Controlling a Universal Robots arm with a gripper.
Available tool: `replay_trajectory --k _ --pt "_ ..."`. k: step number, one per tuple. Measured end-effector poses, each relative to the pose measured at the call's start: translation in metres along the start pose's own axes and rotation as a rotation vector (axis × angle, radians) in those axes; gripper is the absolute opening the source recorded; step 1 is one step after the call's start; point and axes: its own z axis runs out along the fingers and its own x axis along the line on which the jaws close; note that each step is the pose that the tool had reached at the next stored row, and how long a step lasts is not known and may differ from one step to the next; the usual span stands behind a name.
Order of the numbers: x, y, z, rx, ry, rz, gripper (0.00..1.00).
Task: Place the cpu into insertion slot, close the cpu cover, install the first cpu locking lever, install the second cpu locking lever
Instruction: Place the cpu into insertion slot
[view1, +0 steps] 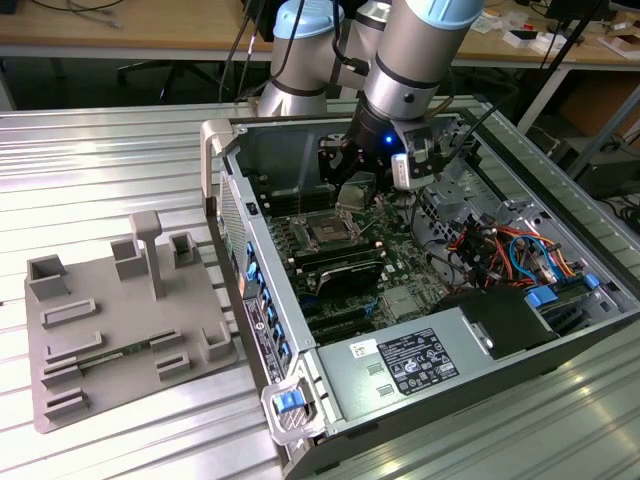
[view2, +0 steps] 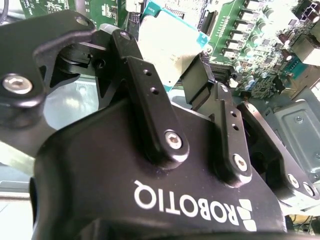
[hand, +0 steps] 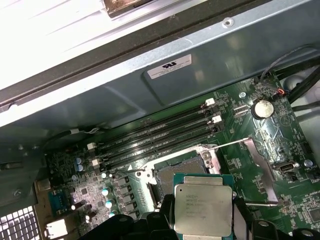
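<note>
Carrying the cpu (hand: 202, 205) lid-side up, pinched by two opposite edges. Gripper (view2: 157, 57) clenched on it, w/ black fingers (view2: 200, 85) pressing either side in the second wrist view. Holding it in the air over the green motherboard (hand: 280, 135), near the insertion slot (hand: 170, 175) but apart from it, no contact w/ the silver rim. Same story in the exterior view: hanging the chip close above the socket inside the open pc case (view1: 300, 150).

Seeing the slot's dark centre bare, so nothing seated. Taking the silvery plate beside the slot, toward the coin cell (hand: 262, 108), for the cpu cover (hand: 262, 160), swung open; hard to be sure. Reading the thin wire levers (hand: 232, 143) flanking it as unlatched.

Judging progress as early: chip in hand and brought to the socket, but placement not done, cover not shut, neither lever locked. None of the 4 steps finished.

Further out, noting black memory slots (hand: 160, 135) alongside the socket. Noting too a grey parts fixture (view1: 120, 330) on the ribbed metal table (view1: 100, 160), at the exterior view's left of the case.
</note>
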Motion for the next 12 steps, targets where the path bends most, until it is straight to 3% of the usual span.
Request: replay_trajectory --k 12 --pt "0.0000 0.0000 0.0002 -0.0003 -0.0010 0.011 0.55"
